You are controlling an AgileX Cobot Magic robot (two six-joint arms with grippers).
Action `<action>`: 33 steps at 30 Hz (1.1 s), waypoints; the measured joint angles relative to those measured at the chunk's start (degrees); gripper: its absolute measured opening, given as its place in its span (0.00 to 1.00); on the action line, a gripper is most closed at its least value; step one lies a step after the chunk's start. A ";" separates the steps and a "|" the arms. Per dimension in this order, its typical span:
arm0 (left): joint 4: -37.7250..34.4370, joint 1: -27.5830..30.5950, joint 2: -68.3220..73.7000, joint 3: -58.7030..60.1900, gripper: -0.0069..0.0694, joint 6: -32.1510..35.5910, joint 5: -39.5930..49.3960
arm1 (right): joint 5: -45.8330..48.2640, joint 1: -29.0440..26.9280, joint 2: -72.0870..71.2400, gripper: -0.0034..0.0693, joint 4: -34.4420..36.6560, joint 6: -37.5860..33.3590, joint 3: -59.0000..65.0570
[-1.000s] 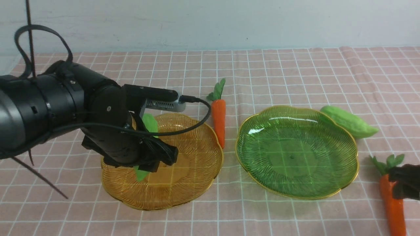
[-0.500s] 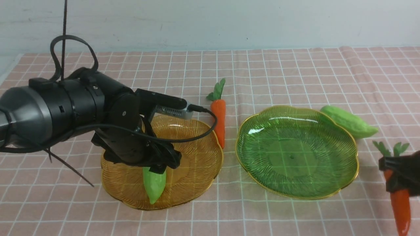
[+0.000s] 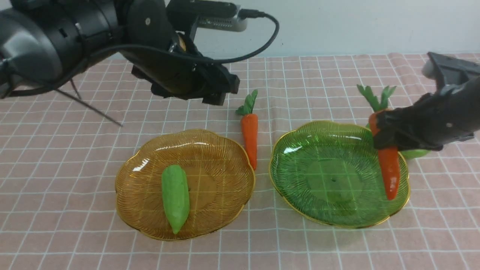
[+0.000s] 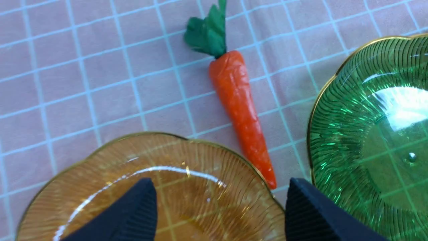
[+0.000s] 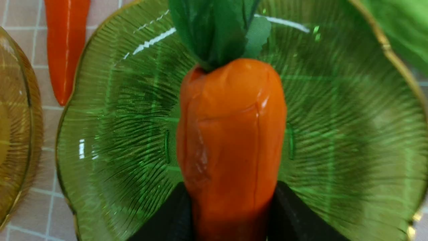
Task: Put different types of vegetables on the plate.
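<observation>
Item: carrot, pinched near its crown by my right gripper, tip hanging over the green plate. I judge it light, soft-skinned and a little slick, best held at the thick shoulder.
Item: gourd, lying on the amber plate.
Item: second carrot, on the cloth between the plates.
Item: second gourd, behind the green plate, mostly hidden.
My left gripper hangs empty, jaws spread.

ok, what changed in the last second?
Left gripper released the green gourd onto the amber plate and rose, open. Right gripper shut on the right-hand carrot and lifted it over the green plate. Middle carrot, second gourd and both plates stayed put.
</observation>
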 joint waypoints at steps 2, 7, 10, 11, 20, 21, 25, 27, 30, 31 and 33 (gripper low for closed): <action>-0.86 0.00 3.71 -3.79 0.71 0.41 1.50 | 0.27 0.77 2.52 0.43 0.11 -0.07 -1.30; -1.19 -0.11 10.69 -9.72 0.71 1.24 2.71 | 1.72 1.73 6.57 0.55 0.53 -0.10 -3.06; -1.46 -0.45 14.94 -13.66 0.71 1.66 2.82 | 2.51 1.78 7.14 0.63 0.53 -0.10 -3.34; -1.52 -0.45 15.82 -14.76 0.71 1.68 2.93 | 3.04 1.78 7.19 0.66 0.39 -0.10 -3.57; -2.09 -0.76 24.78 -22.74 0.71 1.80 3.61 | 6.34 1.78 7.19 0.80 -10.16 1.60 -10.00; -2.09 -0.76 26.39 -24.35 0.71 1.80 3.61 | 6.10 1.72 7.19 0.80 -15.28 4.26 -12.21; -1.43 -0.76 31.46 -28.20 0.71 1.80 3.50 | 4.63 -1.25 7.52 0.80 -24.67 8.67 -15.84; -1.28 -0.76 33.60 -29.28 0.71 1.80 2.92 | 4.50 -3.72 8.21 0.80 -26.23 8.89 -16.48; -1.17 -0.76 35.80 -29.81 0.71 1.31 2.24 | 4.50 -6.91 10.24 0.80 -26.63 8.84 -16.61; -1.09 -0.76 36.29 -29.83 0.71 1.18 2.24 | 4.50 -7.46 10.99 0.80 -26.63 8.56 -16.61; -1.03 -0.76 37.24 -29.83 0.71 0.98 2.07 | 4.56 -7.78 12.13 0.80 -26.42 6.97 -16.61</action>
